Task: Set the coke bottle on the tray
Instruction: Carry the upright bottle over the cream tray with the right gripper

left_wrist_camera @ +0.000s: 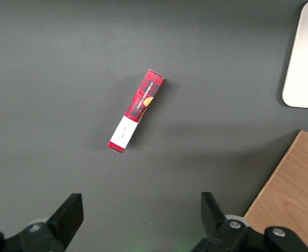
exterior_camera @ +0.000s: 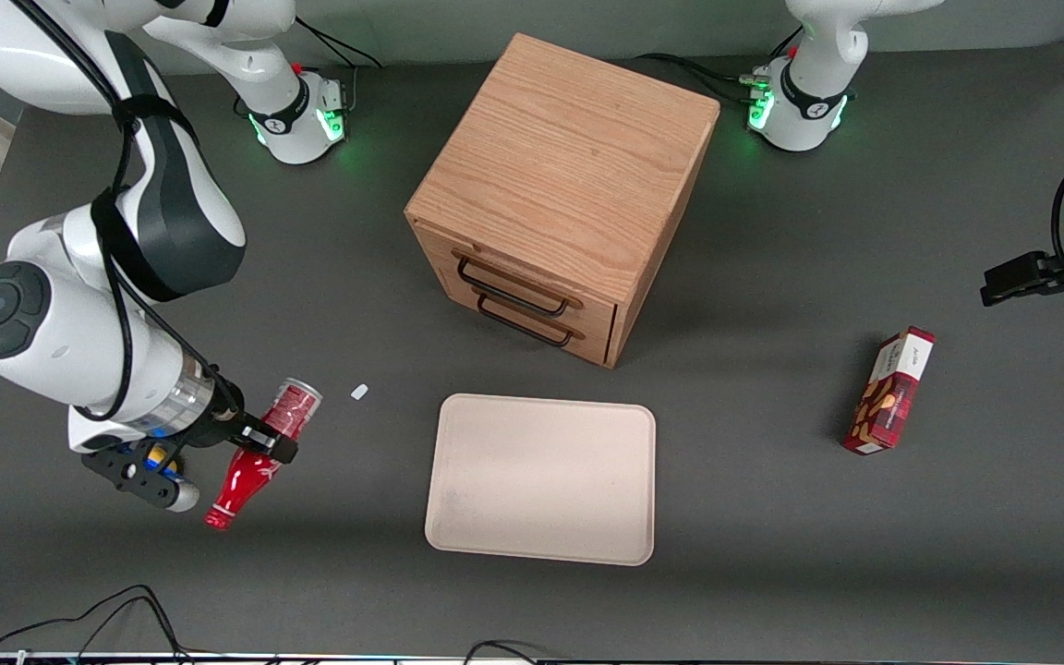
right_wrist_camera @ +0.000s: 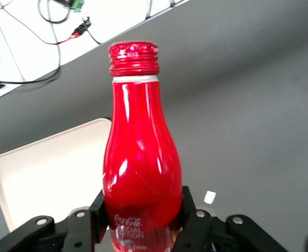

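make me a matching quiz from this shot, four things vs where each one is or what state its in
Things:
1. coke bottle
2. tray
3. snack box
4. wooden drawer cabinet

Places or states:
A. lying on the table toward the parked arm's end
B. standing farther from the front camera than the tray, both drawers shut
C. held tilted between the fingers of the gripper, off the tray toward the working arm's end
D. flat on the table with nothing on it

Pairs: 1-C, 2-D, 3-A, 4-B

white arm (exterior_camera: pixel 79 342) | black cables | black gripper (exterior_camera: pixel 264 446) | green base lights
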Motion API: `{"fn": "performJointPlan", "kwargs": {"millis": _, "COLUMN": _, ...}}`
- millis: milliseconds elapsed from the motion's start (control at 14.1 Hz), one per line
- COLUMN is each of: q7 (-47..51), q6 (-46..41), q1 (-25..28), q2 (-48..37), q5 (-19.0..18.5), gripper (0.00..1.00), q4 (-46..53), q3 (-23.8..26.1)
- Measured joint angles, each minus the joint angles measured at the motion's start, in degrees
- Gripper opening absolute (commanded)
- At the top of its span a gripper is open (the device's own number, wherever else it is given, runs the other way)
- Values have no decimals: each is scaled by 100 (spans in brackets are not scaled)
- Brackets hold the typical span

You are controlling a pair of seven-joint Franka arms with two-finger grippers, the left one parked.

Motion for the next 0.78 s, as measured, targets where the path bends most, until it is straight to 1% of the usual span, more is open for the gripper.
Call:
{"fn": "performJointPlan", "kwargs": {"millis": 213, "q7": -386, "q6": 16, "q1": 220, "q2": 559, "q5": 0, "gripper": 0, "q4": 554, "q3": 41}}
{"fn": "performJointPlan", "kwargs": {"millis": 355, "q7": -546, "q6": 54, "q1": 397, "q2": 844, "q5": -1, "gripper": 0, "q4": 759, "q3": 36}}
{"fn": "performJointPlan", "kwargs": {"millis": 780, "q7": -874, "q6": 216, "q1": 796, "q2": 1443, "q5": -31, "gripper": 0, "q4": 851, "q3": 30}}
